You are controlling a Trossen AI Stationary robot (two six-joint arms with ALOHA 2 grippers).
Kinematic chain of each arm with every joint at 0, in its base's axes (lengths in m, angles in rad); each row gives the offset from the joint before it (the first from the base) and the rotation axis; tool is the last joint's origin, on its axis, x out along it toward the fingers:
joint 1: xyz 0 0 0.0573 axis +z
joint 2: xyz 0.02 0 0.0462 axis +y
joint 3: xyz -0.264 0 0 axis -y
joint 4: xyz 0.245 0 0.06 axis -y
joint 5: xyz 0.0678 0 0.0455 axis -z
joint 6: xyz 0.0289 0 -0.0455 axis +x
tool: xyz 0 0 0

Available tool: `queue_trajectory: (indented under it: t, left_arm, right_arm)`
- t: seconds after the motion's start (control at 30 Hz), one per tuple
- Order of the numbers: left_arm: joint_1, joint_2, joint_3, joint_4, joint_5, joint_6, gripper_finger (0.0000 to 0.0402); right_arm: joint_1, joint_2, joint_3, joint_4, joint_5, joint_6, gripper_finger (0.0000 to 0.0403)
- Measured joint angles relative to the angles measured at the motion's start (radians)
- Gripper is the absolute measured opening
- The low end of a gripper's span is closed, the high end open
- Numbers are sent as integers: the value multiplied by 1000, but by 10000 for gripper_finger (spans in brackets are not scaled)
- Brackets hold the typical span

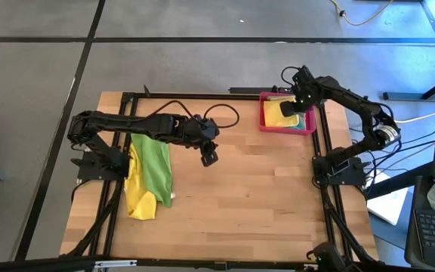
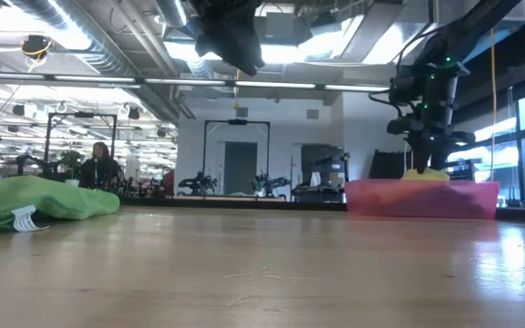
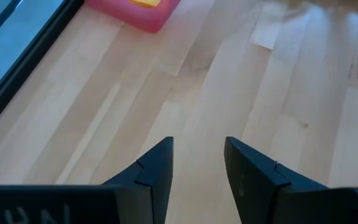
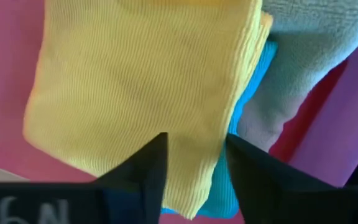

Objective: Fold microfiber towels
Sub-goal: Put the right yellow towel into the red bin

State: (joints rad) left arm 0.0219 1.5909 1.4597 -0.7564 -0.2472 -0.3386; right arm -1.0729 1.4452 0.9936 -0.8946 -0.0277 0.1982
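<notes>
A bright green towel lies spread at the table's left, over a yellow towel whose crumpled end sticks out toward the near edge. A folded yellow towel lies in the pink tray on top of a teal towel and a pale olive towel. My right gripper is open, pointing down over the folded yellow towel. My left gripper is open and empty above the bare table middle. My right gripper's open fingers stand at the top of the folded yellow towel near one edge, coming from above. Whether they touch it, I cannot tell.
The pink tray also shows at the far right in the low view. Black frame rails run along the table's left and right sides. Bare wood stretches between the green towel and the tray. A person sits in the room behind.
</notes>
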Motion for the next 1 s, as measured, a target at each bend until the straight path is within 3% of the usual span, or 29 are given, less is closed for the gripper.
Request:
queue_trajectory:
  t: [0.2, 0.43, 0.63, 1.0]
  left_arm:
    - [6, 0, 0, 11, -2, 5, 135]
    - [5, 0, 0, 9, 3, 6, 135]
    - [10, 0, 0, 8, 3, 9, 135]
    - [14, 0, 0, 8, 4, 2, 135]
  right_arm:
    - [10, 0, 6, -20, 0, 4, 205]
    - [10, -57, 106, -57, 0, 6, 200]
    - [10, -80, 66, -55, -110, -20, 160]
    - [17, 7, -169, 101, -114, 7, 47]
